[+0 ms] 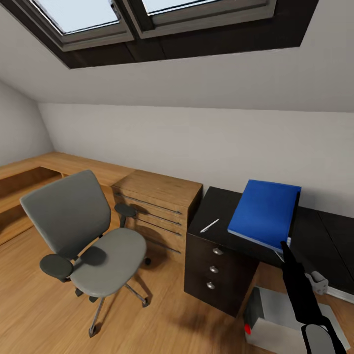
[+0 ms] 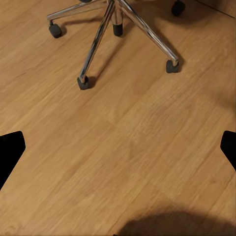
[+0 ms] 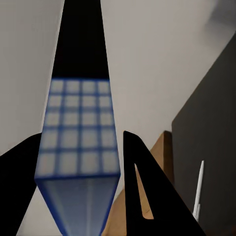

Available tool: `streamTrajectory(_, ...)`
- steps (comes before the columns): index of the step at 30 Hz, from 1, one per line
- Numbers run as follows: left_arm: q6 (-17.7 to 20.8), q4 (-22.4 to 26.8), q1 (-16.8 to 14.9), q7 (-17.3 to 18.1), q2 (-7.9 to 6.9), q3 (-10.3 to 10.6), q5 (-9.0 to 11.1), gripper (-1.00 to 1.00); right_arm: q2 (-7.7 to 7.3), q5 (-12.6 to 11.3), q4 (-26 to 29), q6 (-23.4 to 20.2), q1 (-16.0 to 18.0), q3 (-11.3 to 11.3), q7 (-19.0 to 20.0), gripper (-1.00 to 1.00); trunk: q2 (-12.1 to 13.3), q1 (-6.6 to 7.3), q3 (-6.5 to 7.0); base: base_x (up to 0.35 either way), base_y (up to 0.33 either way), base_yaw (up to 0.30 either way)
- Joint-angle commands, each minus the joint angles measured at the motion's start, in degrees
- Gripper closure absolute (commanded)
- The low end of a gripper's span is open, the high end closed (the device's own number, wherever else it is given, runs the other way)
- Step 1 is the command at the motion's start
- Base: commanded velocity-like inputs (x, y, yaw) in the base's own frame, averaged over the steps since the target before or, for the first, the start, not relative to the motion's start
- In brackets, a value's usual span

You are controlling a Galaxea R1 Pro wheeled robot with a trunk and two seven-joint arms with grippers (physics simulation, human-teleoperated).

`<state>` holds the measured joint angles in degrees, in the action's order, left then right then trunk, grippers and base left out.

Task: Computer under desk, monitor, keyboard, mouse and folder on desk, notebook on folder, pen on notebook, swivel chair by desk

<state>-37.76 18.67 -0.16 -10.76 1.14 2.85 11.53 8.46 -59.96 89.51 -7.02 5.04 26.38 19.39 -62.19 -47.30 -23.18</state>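
Note:
The blue folder hangs tilted over the black desk, and my right gripper is shut on its near edge. In the right wrist view the folder's edge stands pinched between the two dark fingers. A white pen lies on the desk to the folder's left, and the pen also appears beyond the right wrist's fingers. The grey swivel chair stands at the left with a bare seat. My left gripper is open over the wooden floor near the chair's chrome base.
A wooden drawer unit stands between the chair and the desk. The desk's drawer block has three round knobs. A grey computer tower lies on the floor below the desk. A sloped ceiling with skylights hangs overhead.

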Motion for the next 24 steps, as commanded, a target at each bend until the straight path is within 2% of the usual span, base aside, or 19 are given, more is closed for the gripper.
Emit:
streamTrajectory(1, -0.17, -0.01, -0.02, -0.15, -0.02, 0.31, 0.42, -1.0, 0.08, -0.62, 0.02, -0.58, 0.05, 0.21, 0.32, 1.0, -0.04, 0.0, -0.06, 0.0, 0.0, 0.0)
streamTrajectory(12, -0.18, -0.21, -0.02, -0.2, -0.08, 0.31, 0.42, -1.0, 0.15, -0.62, -0.11, -0.29, 0.05, 0.67, -0.14, 1.0, -0.04, 0.0, -0.06, 0.0, 0.0, -0.018)
streamTrajectory(17, -0.13, -0.21, -0.02, -0.15, -0.06, 0.31, 0.42, -1.0, 0.08, -0.6, -0.2, -0.34, 0.05, 0.8, -2.22, 1.0, -0.04, 0.0, -0.06, 0.0, 0.0, -0.203)
streamTrajectory(24, -0.04, -0.21, -0.02, -0.14, -0.01, 0.31, 0.42, -1.0, -0.07, -0.6, -1.03, -0.29, 0.05, 1.28, -3.0, 1.0, -0.04, 0.0, -0.06, 0.0, 0.0, -0.261)
